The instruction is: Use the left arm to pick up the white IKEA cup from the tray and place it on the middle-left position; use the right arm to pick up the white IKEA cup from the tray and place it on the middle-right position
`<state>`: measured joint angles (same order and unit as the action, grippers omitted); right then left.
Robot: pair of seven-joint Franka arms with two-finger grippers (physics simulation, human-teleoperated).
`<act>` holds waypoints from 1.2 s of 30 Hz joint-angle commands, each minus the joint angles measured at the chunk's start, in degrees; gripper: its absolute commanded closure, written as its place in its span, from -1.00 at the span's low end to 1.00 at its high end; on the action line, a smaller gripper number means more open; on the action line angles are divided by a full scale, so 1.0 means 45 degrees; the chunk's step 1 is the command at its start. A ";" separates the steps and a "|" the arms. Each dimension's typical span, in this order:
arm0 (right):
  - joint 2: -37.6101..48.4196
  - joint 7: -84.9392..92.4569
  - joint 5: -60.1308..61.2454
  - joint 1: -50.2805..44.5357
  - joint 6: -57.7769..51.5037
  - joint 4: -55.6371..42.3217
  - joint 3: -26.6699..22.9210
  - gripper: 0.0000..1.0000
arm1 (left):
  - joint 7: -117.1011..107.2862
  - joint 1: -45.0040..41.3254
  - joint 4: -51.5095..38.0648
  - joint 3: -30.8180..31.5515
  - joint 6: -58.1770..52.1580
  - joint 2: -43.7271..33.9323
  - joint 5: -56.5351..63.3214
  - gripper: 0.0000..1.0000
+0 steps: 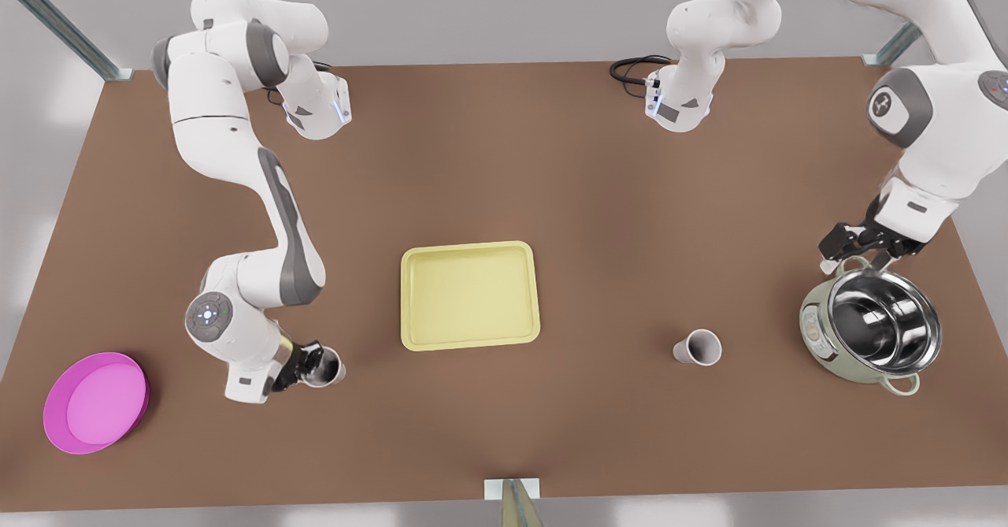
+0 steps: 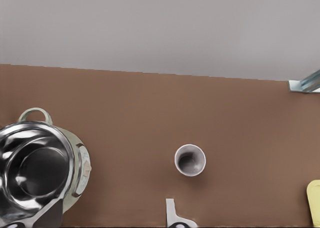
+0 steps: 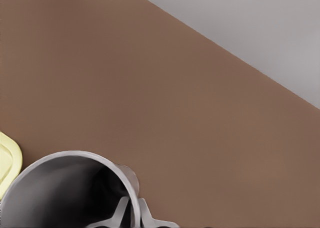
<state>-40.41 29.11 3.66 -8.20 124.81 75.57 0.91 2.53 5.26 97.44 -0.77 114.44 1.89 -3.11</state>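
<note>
Tray [image 1: 470, 296] bare; 1 cup [image 1: 698, 347] stands on table [image 1: 551, 157].

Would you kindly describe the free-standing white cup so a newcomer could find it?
From the pale yellow tray mid-table, look towards the front view's right, where the left claw hovers by a steel pot. The white cup stands upright on bare tabletop between tray and pot; unlike the other cup, in the right claw beyond the tray, nothing holds it.

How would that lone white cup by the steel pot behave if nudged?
The white cup stands upright and narrow-based, so a push near its rim would probably tip it. Its round wall suggests it would then roll. It looks thin-walled and smooth, so likely light and somewhat slippery.
</note>
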 commanded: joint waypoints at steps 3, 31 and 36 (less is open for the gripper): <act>-0.0532 0.3786 -0.0247 0.0026 0.2400 -0.0036 0.0070 0.97 | 0.0492 -0.1150 -0.0149 0.0055 -0.3068 0.0204 -0.0070 -1.00; -0.1841 0.3571 0.0221 0.0046 0.3631 -0.0075 0.0070 0.15 | 0.0648 -0.1345 -0.2103 0.0309 -0.2911 0.2314 -0.0109 -1.00; -0.1373 0.3727 0.0573 0.0124 0.3495 -0.0075 0.0070 -0.09 | 0.0629 -0.1345 -0.2103 0.0309 -0.2911 0.2314 -0.0109 -1.00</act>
<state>-47.10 44.59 5.38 -7.74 140.93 75.29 1.16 5.06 -0.79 88.01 0.61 101.39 12.37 -3.63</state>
